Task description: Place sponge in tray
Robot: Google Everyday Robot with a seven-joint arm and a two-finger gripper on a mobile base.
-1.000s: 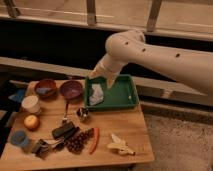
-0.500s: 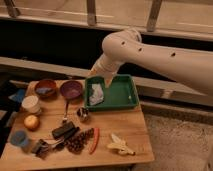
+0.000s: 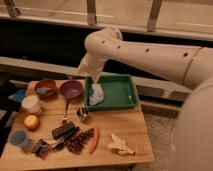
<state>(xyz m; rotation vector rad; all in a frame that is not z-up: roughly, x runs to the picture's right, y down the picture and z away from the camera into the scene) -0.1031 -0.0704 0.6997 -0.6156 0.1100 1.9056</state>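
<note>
I am holding my gripper (image 3: pixel 94 81) over the far right corner of the wooden counter (image 3: pixel 125 131), where the green tray (image 3: pixel 121 94) is lying with its long side running along the far edge. The sponge (image 3: pixel 96 95) is sitting inside the tray, at its left end, close against the left wall and just beside the purple bowl (image 3: pixel 71 89), which stands outside the tray on the counter. What I am weighing is the line between gripper and sponge: the sponge is lying directly beneath the gripper, toward the near edge of the counter by only a little, with its long axis appearing to run from the far edge toward the near edge, across the tray's length. Whether the gripper's tip is touching the sponge's far end or is clear above it I cannot tell; it is part open and not gripping the sponge. Being my only arm, it is coming in from the right side, over the far edge. I am judging the sponge as already within the tray, so the coming move is a level one to the left, toward the purple bowl.
</note>
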